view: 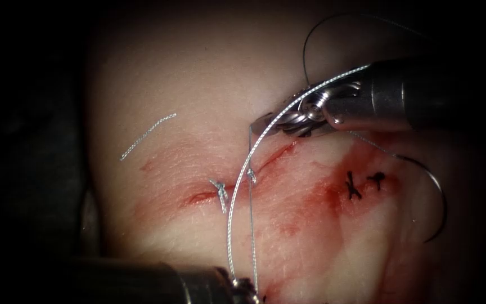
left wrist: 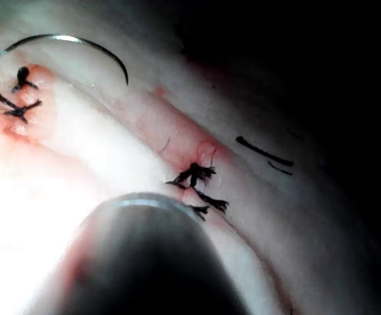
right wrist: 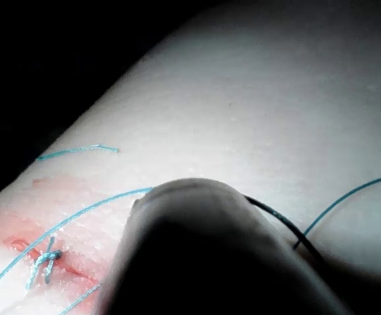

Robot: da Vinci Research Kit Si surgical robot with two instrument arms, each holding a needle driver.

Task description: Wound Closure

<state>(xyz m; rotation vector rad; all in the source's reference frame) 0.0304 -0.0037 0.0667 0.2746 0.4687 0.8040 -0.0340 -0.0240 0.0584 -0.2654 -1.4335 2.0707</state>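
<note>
My right claw pinches the thread just above the cut; my left claw grips it below, the strand arcing between them. The thin, dark, curved needle lies free on the tissue, right of the cut, its long axis running up-down.

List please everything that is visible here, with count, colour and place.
tissue: one, pale pink, beneath everything
cut: one, red, centre
red fluid: stain around the cut
stitches: two, pale, on the cut
dark knots: two, right of the cut
thread: pale, between both tools
cut end of thread: one, pale, left of the cut
needle: one, dark, lying on tissue right of the cut, unheld
left gripper: grey, thread reaches it
right gripper: silver, shut on thread
</note>
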